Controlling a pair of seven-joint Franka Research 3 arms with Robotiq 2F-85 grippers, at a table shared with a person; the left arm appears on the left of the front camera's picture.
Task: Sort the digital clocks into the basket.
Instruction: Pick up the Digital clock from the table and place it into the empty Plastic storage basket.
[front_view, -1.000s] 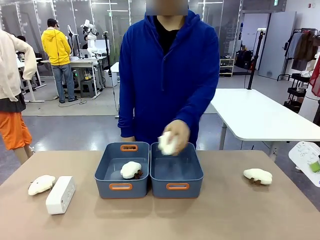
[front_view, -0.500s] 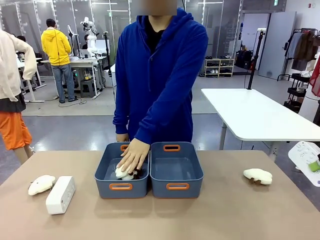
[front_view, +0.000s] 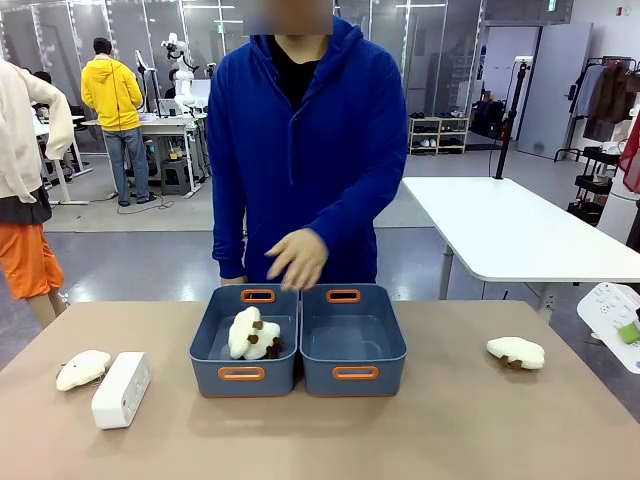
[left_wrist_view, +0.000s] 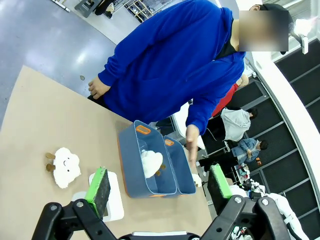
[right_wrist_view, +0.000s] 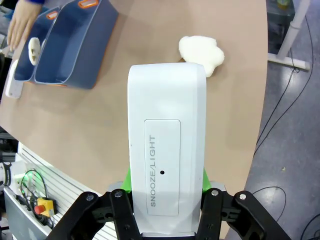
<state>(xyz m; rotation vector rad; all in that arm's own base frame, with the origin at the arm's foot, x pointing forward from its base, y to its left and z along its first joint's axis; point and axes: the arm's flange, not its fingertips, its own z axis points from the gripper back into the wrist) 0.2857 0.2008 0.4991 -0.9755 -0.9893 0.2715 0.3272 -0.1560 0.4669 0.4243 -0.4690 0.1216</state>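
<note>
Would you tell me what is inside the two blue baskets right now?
In the left basket, cream plush toys lie heaped; whatever is under them is covered. The right basket shows its bare floor, though its near wall hides the nearest strip.

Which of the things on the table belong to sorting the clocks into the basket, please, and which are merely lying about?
Job: white clock on the table; second clock clamped in the right end effector; empty basket.
Lying about: plush toy at left; plush toy at right; basket holding plush toys.
</note>
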